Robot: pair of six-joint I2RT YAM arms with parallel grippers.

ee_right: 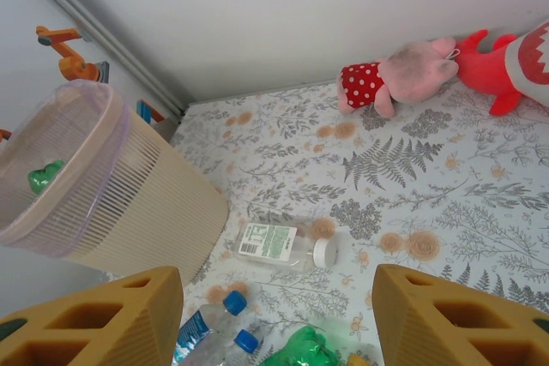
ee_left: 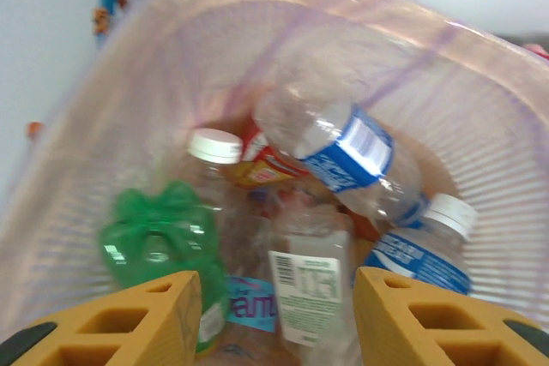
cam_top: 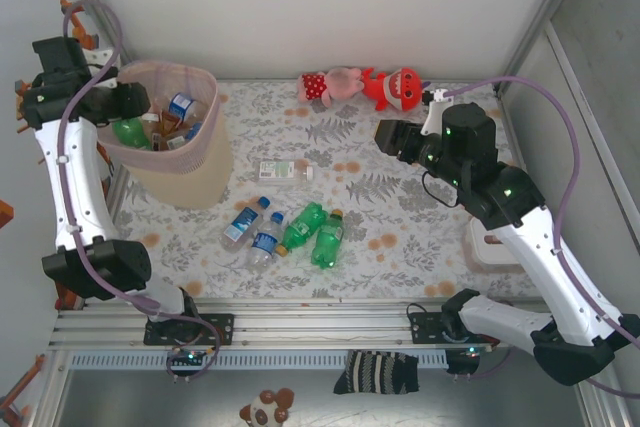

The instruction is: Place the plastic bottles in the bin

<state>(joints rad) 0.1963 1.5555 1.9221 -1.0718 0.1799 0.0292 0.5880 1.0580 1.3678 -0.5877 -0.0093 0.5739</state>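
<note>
Left gripper (ee_left: 276, 302), parted and empty, hangs above the bin (cam_top: 195, 182) at the table's (cam_top: 420, 217) far-left corner, apparently a release pose. Right gripper (ee_right: 276, 302), likewise parted and empty, overlooks loose bottles (cam_top: 327, 239).

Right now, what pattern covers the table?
Grey ferns and orange spots; the table shows best from the right wrist.

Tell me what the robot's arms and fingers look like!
The left arm and right arm are white tubes with chunky black joints, some showing tiny green lights. A thin purple cable loops along each. The left gripper and right gripper each have two blocky orange-yellow fingers with cut-out holes.
</note>
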